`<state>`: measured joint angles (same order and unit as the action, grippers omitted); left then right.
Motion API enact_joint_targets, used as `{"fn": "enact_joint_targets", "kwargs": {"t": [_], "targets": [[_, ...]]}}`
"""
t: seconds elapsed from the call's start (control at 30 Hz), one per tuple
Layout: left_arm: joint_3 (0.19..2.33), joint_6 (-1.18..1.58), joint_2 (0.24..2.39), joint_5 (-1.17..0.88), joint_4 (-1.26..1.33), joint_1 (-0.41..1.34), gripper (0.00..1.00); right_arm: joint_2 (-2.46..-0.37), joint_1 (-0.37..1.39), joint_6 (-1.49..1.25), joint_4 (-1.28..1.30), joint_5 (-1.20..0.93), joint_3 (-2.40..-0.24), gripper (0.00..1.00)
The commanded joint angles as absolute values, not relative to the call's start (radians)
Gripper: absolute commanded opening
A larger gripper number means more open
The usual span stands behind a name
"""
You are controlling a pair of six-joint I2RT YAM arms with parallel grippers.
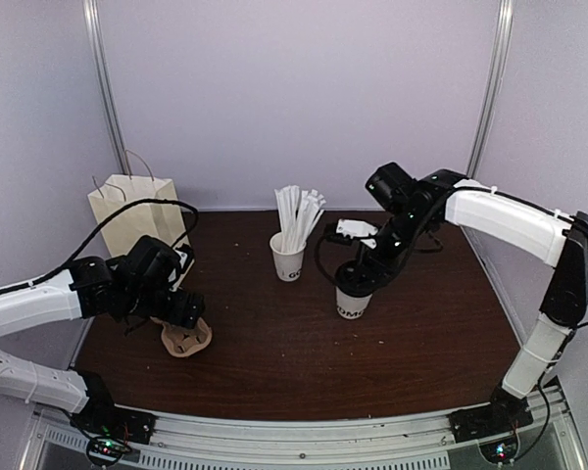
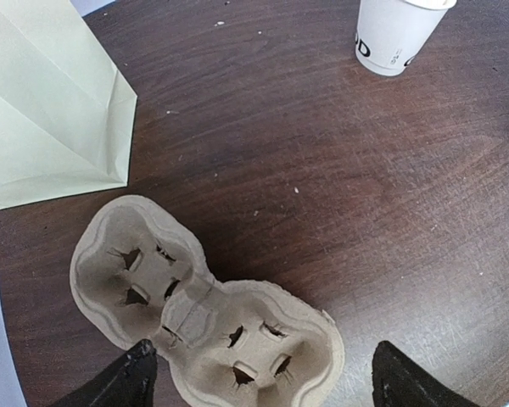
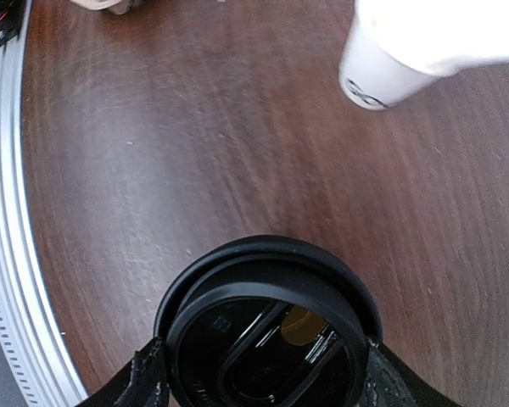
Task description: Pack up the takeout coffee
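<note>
The jaws of the right gripper (image 3: 263, 373) are clamping the black lid (image 3: 267, 331) over the white cup (image 1: 353, 304) held in the air right of centre, where carrying it by the lid risks tipping the cup, while the jaws of the left gripper (image 2: 267, 369) are hanging apart above the pulp tray (image 2: 204, 305).

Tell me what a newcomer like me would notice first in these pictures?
Most striking is the right pincer gripping a black lid at the top of the printed white cup, right of centre. On the left, the left pincer hangs open over a brown pulp tray. A pale paper bag stands at the back left, and a cup of white sticks in the middle.
</note>
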<state>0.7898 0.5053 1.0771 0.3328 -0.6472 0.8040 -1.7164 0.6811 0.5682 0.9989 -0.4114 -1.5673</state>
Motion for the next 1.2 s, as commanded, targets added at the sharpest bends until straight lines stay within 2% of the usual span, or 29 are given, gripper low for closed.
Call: {"fn": "enact_joint_targets", "kwargs": {"t": [0.0,0.2,0.43,0.57,0.8,0.83,0.87,1.07,1.17], "targets": [[0.791,0.493,1.094,0.315,-0.585,0.798,0.88,-1.62,0.501,0.547,1.044,-0.355,-1.49,0.7],[0.799,0.489,1.117,0.299,-0.565,0.798,0.88,-1.558,0.273,0.499,1.014,-0.331,-1.405,0.71],[0.802,0.489,1.115,0.297,-0.57,0.798,0.88,-1.588,0.115,0.449,0.97,-0.298,-1.368,0.72],[0.816,0.48,1.101,0.305,-0.588,0.798,0.88,-1.594,0.107,0.437,0.933,-0.276,-1.345,0.74],[0.905,0.425,1.093,0.343,-0.66,0.798,0.88,-1.589,0.107,0.411,0.945,-0.293,-1.356,0.86],[0.931,0.412,1.094,0.353,-0.678,0.798,0.88,-1.576,0.107,0.409,0.959,-0.296,-1.372,0.94],[0.96,0.396,1.094,0.367,-0.7,0.798,0.89,-1.558,0.107,0.405,0.973,-0.3,-1.389,0.97],[1.208,0.36,1.108,0.566,-0.891,0.736,0.9,-1.412,0.109,0.384,1.02,-0.408,-1.435,0.98],[1.336,0.348,1.121,0.632,-0.96,0.642,0.83,-1.329,0.11,0.382,0.961,-0.539,-1.34,0.98]]}}
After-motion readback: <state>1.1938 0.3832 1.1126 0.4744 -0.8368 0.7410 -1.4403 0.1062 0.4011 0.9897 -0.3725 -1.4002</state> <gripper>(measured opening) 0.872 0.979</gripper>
